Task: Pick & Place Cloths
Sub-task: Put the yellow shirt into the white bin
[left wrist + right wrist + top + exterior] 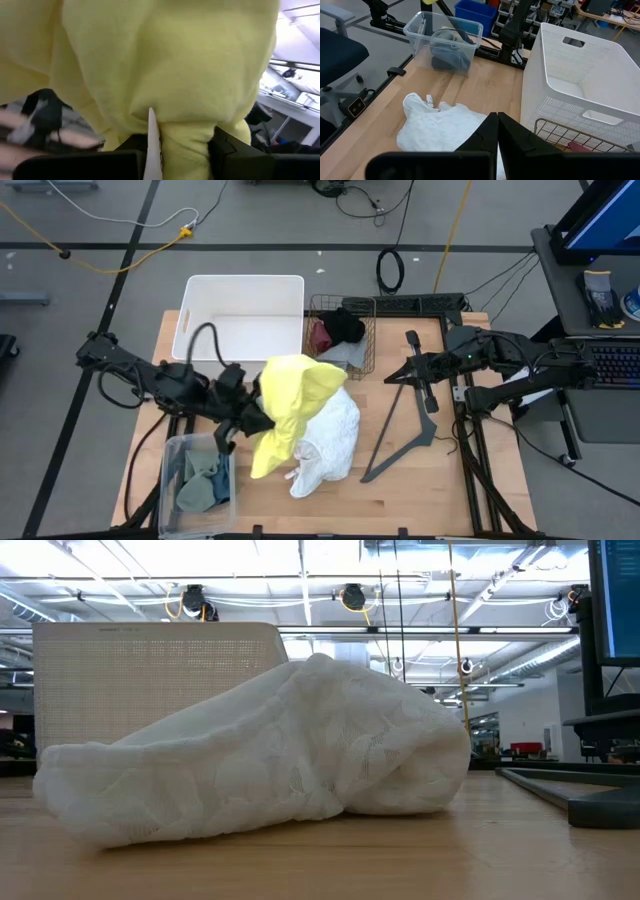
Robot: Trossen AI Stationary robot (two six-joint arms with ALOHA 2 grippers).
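Note:
My left gripper is shut on a yellow cloth above the middle of the table. In the left wrist view the yellow cloth fills the picture. Under and beside it a white cloth lies crumpled on the tabletop, also seen in the low view. Maroon, black and grey cloths lie in a wire basket at the back. Teal and sage cloths fill a clear tub at the near left. My right gripper waits shut above the table's right side. My left gripper pinches a bunched fold of the yellow cloth between its two fingers, several layers gathered together. The fingers come roughly level from the table's left. The cloth billows over and ahead of the fingers and hangs down slack above the white cloth.
A white plastic bin stands at the far left, beside the wire basket. A thin black angled metal bar lies on the table's right half, under my right arm. Bare wood shows along the near edge at the right.

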